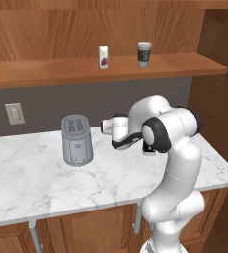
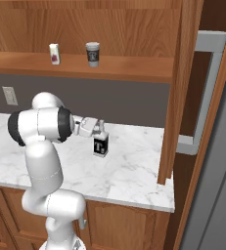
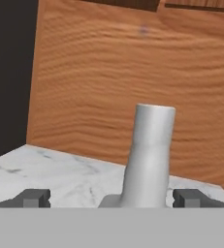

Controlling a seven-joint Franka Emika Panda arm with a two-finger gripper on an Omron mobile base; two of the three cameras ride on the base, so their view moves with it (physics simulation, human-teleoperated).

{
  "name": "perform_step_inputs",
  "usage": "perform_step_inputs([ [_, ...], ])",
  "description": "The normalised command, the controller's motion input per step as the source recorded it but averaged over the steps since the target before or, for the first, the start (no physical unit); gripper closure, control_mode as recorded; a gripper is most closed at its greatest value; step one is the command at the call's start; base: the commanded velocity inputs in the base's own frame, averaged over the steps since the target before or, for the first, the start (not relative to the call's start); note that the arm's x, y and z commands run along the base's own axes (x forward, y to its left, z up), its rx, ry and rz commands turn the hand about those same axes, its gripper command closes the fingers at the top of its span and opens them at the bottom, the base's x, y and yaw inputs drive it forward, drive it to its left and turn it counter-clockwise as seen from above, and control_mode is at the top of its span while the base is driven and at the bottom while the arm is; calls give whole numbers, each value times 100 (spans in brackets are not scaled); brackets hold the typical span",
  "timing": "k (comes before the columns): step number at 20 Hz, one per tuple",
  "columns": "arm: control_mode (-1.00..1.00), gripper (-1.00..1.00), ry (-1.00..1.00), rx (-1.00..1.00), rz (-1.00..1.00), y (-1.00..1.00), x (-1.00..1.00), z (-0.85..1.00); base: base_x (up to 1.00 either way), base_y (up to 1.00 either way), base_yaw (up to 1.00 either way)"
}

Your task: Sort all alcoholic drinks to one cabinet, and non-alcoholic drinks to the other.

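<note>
The clear squarish bottle (image 2: 101,144) is seen at centre frame on the marble counter (image 2: 129,171), its pale neck (image 3: 150,155) rising between the two fingertips (image 3: 33,197). The gripper (image 3: 112,198) is spread wide around it, nothing clamped. The carton (image 1: 103,57) and coffee cup (image 1: 144,54) are set on the upper shelf (image 1: 61,71), with the toaster (image 1: 77,140) at left of centre.

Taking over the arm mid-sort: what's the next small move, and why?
Probably close the gripper on the clear squarish bottle. Its neck stands upright between the open fingertips on the marble counter, not yet gripped; carton and coffee cup already sit on the shelf.
</note>
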Motion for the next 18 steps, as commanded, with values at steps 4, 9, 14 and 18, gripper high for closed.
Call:
perform_step_inputs([
  [4,-100,-100,0,-2,0,-3,2,-10,0,0,0],
  [9,-100,-100,-1,-1,0,0,0,-10,0,0,0],
  [14,-100,-100,-4,0,0,0,-4,0,0,0,0],
  [18,-100,-100,-1,0,0,0,-24,0,0,0,0],
])
